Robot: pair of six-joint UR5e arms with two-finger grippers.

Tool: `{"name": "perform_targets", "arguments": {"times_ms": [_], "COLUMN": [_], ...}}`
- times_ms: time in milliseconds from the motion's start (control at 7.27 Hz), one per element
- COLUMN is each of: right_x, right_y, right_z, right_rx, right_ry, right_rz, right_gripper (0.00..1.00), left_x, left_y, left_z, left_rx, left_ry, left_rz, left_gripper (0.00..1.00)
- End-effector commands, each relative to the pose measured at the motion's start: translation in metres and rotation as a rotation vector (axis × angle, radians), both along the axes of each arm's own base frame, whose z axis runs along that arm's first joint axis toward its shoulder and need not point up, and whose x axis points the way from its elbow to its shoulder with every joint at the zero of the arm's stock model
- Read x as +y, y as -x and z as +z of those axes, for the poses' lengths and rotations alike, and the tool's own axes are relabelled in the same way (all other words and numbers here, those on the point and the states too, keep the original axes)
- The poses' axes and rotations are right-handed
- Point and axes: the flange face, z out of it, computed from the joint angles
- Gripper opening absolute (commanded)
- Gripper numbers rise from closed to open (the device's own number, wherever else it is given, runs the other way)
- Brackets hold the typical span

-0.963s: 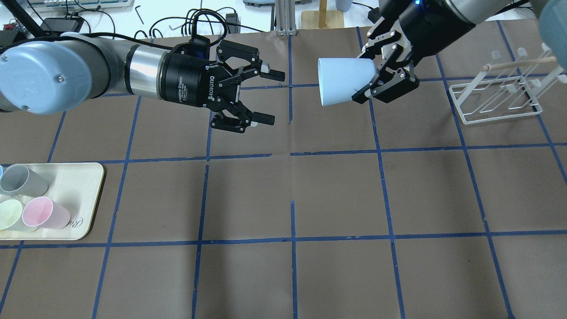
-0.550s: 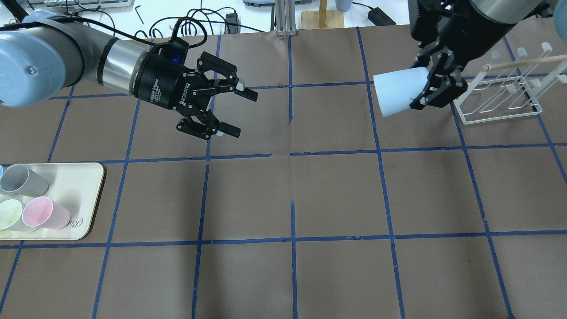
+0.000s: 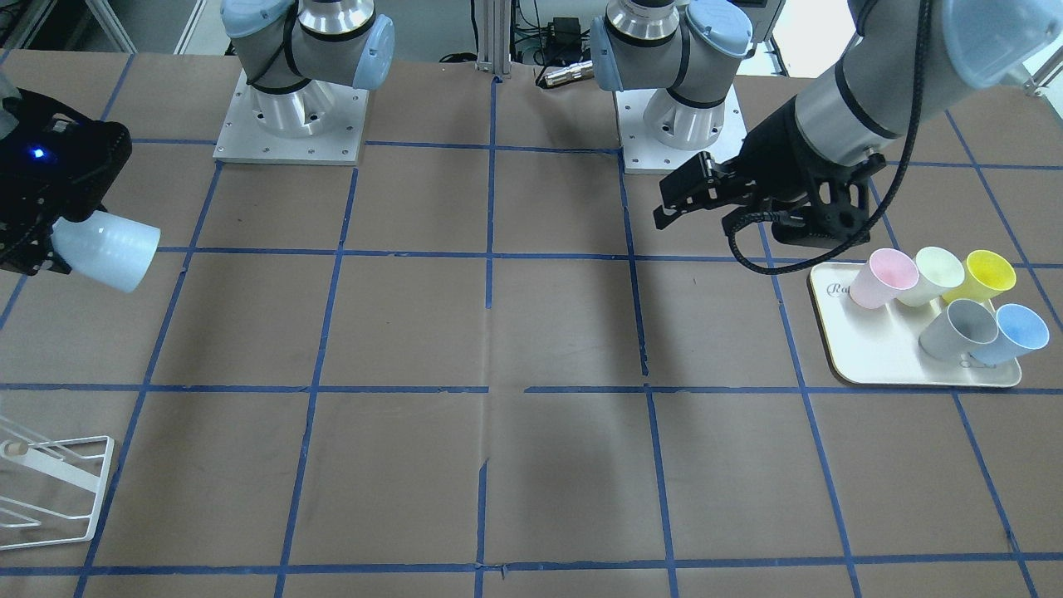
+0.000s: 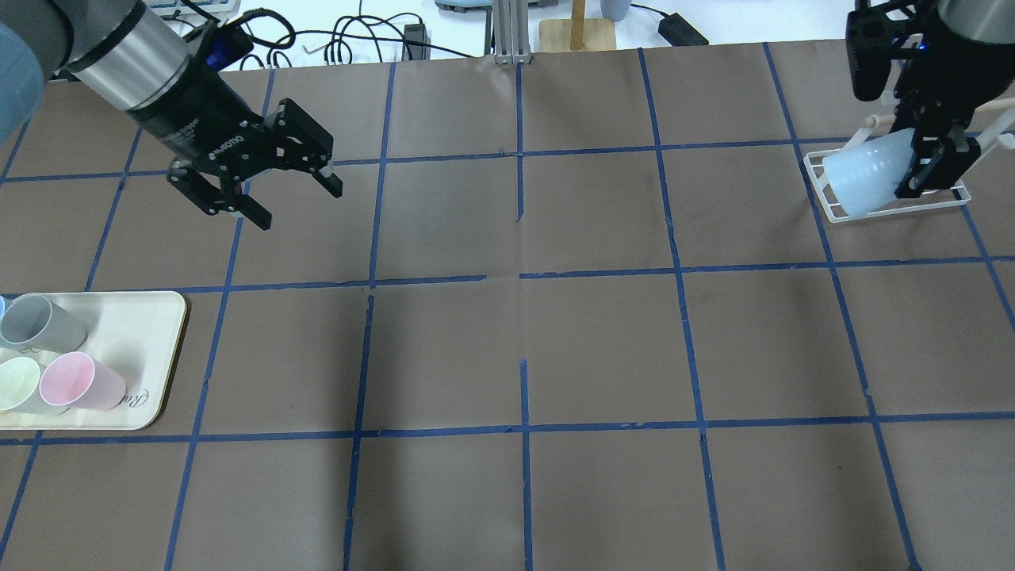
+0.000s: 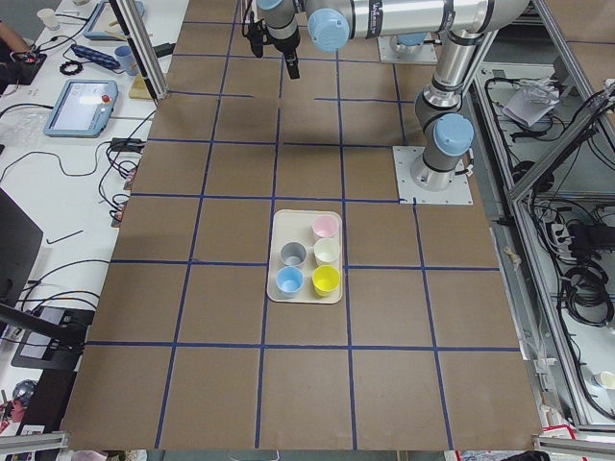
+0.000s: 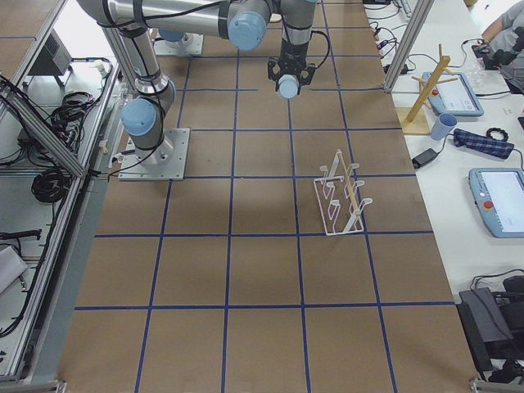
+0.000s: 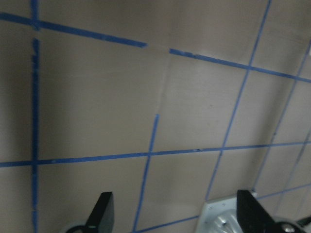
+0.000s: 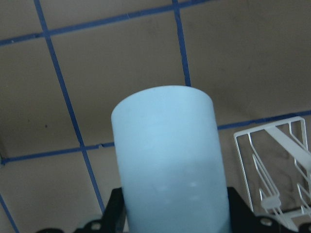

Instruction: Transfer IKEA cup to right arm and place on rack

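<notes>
My right gripper [image 4: 924, 170] is shut on the narrow end of the pale blue IKEA cup [image 4: 864, 184]. It holds the cup tilted, mouth toward the table's middle, high above the table beside the white wire rack [image 4: 896, 208]. The cup does not touch the rack. The right wrist view shows the cup [image 8: 170, 160] between the fingers and the rack [image 8: 272, 170] below to its right. The cup also shows in the front-facing view [image 3: 108, 249]. My left gripper [image 4: 295, 202] is open and empty, far to the left above the table.
A cream tray [image 3: 880, 357] at the table's left end holds a second blue cup [image 3: 1017, 328], a grey cup [image 3: 963, 324], a pink cup [image 3: 889, 278], a yellow cup [image 3: 988, 274] and a pale green one. Cables and a wooden stand lie past the far edge.
My right gripper has carried the blue cup to the right, from mid-table toward the rack. My left arm has drawn back to the left, still open.
</notes>
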Motion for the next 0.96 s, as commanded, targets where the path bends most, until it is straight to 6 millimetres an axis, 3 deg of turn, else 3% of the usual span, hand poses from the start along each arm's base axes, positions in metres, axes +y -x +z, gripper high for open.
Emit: {"name": "perform_targets", "arguments": {"times_ms": [0,275,412,550,825], "right_x": [-0.019,-0.05,-0.058,-0.057,-0.048], "right_y": [0.035,0.052,0.054,0.056,0.061], "right_z": [-0.012,-0.042,-0.06,-0.068,-0.105], "right_rx": [0.208,0.301,0.309,0.344,0.444], "right_ry": [-0.016,0.035,0.023,0.028,0.031], "right_rz": [0.031,0.002,-0.004,-0.015,-0.024], "right_gripper": [0.14,0.15,0.17,0.16,0.15], "left_x": [0.005,0.012,0.016,0.024,0.041], "left_y": [-0.014,-0.022,-0.014,0.005,0.024], "left_z": [0.01,0.011,0.004,-0.002,0.0], "left_rx": [-0.193,-0.335,-0.338,-0.338,-0.317], "left_ry": [0.039,0.045,0.04,0.054,0.092], "left_rz": [-0.024,-0.022,0.014,-0.017,-0.047], "left_gripper": [1.0,1.0,1.0,1.0,1.0]}}
